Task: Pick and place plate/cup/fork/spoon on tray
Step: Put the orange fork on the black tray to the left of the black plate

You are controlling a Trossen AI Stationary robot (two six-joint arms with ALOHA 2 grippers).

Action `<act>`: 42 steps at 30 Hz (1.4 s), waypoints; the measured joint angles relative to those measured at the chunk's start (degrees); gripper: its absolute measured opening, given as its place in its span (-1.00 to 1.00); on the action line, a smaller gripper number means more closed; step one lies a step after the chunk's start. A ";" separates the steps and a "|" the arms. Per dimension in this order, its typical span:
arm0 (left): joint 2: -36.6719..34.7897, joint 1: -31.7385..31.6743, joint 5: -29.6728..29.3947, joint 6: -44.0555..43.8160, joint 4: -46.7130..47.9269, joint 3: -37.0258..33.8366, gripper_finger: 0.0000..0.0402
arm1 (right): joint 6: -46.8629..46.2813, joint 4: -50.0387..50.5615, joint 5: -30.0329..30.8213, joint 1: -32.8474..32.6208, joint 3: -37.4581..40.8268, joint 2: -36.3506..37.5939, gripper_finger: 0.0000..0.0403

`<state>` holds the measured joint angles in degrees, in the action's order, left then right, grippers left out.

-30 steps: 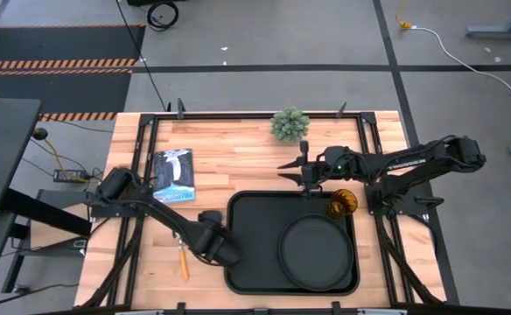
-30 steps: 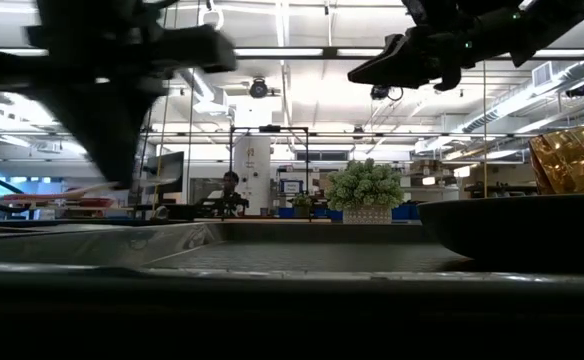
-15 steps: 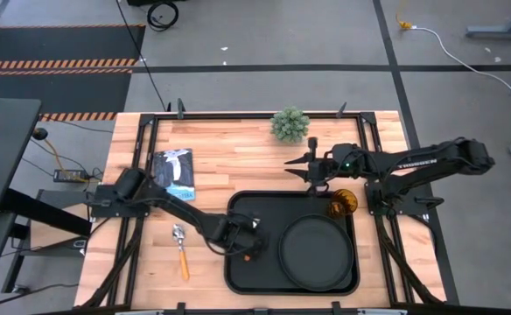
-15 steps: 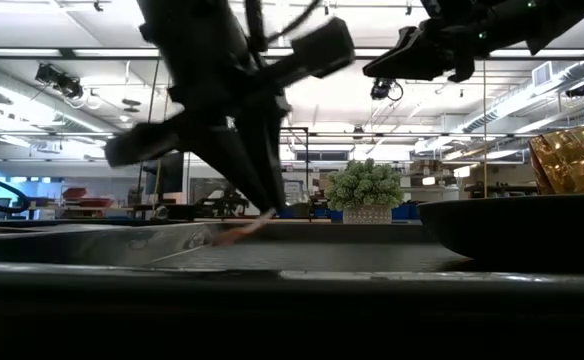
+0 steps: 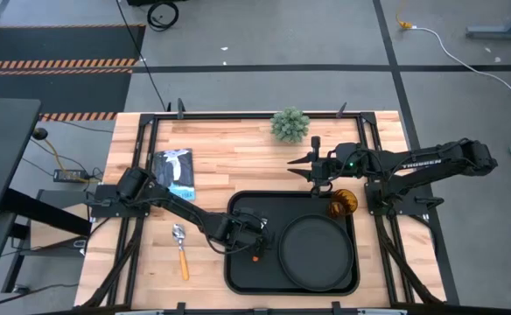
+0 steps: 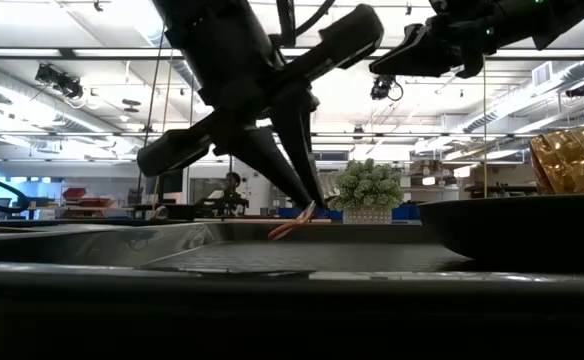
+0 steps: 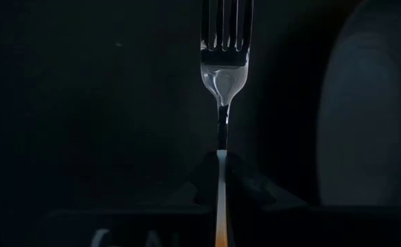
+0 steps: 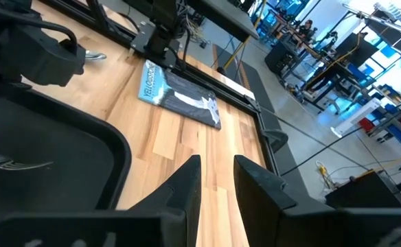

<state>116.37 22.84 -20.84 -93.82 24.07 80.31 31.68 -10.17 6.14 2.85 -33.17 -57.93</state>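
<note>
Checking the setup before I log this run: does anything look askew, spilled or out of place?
Nothing stands out. The plate and cup sit upright on the tray. The left hand holds the fork over the tray. The spoon lies flat on the table, still off the tray. The right hand hovers open above the table.

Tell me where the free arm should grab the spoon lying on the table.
Grip the spoon across its yellow-orange handle, coming straight down from above. It lies flat on bare wood beside the tray, and the thin, straight handle probably suits a pincer better than the rounded bowl.
</note>
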 joint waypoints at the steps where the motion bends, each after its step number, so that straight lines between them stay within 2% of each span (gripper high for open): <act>1: -0.01 0.21 -0.06 -0.02 -0.61 0.01 -0.90 | 0.00 0.01 -0.15 0.00 0.00 -0.02 -0.54; 5: 0.86 0.54 -0.65 0.07 -0.63 2.55 -0.91 | 0.00 0.02 -0.18 0.00 0.00 -0.02 -0.54; 12: 6.24 0.67 2.25 1.39 7.99 10.57 -0.91 | -0.01 -0.47 -0.86 0.00 0.00 -0.02 -0.54; 17: 8.93 0.51 2.92 1.55 8.55 13.63 -0.92 | -0.02 -0.48 -1.71 -0.04 0.00 -0.04 -0.54; 24: 10.15 0.45 3.56 1.63 8.95 14.21 -0.91 | -0.02 -0.61 -1.98 -0.04 0.00 -0.04 -0.54; 33: 10.15 0.41 2.89 2.75 10.07 14.21 -0.76 | -0.02 -0.80 -3.74 -0.05 0.00 -0.04 -0.54; 39: 10.15 0.09 2.91 3.58 10.06 14.21 -0.75 | -0.02 -0.87 -3.76 -0.06 0.00 -0.04 -0.54; 42: 10.15 -0.25 4.52 5.58 10.04 14.21 -0.74 | -0.02 -0.87 -3.77 -0.05 0.00 -0.04 -0.54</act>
<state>126.52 22.59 -16.32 -88.24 34.11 94.52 31.66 -11.05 2.37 2.80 -33.17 -57.98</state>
